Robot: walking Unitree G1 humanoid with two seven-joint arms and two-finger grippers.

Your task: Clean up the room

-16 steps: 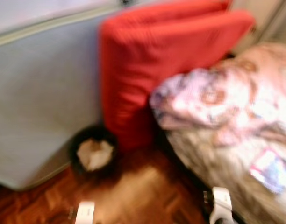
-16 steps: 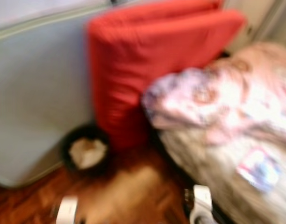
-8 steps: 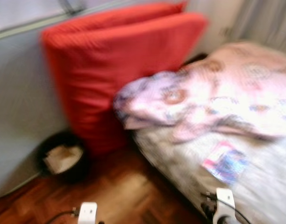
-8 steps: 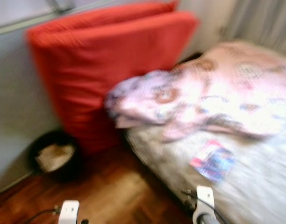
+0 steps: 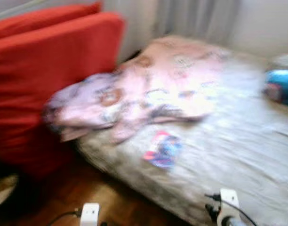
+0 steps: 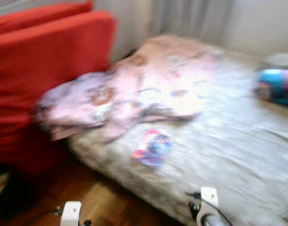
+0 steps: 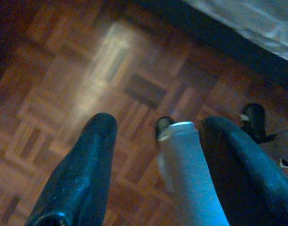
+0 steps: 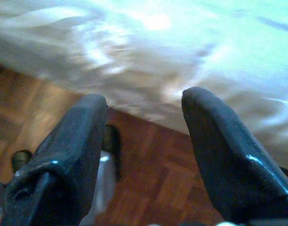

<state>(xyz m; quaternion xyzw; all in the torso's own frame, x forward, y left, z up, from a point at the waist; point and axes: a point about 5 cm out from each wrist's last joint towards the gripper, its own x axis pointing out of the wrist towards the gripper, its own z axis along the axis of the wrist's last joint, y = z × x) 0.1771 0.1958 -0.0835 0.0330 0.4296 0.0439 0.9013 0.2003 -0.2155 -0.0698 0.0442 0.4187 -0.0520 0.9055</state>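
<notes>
- Blurred bed (image 5: 238,141) beside red cushions (image 5: 50,70); floral blanket (image 5: 144,89), small packet (image 5: 162,149) on bed.
- Left gripper (image 7: 153,155), right gripper (image 8: 144,141) low near bed, fingers wide, empty.

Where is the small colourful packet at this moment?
The small colourful packet lies on the bed, near its front edge, just below the floral blanket.

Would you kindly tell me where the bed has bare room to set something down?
The grey bedsheet is free between the small colourful packet and the blue object. The patterned blanket crowds the side by the red cushion.
</notes>
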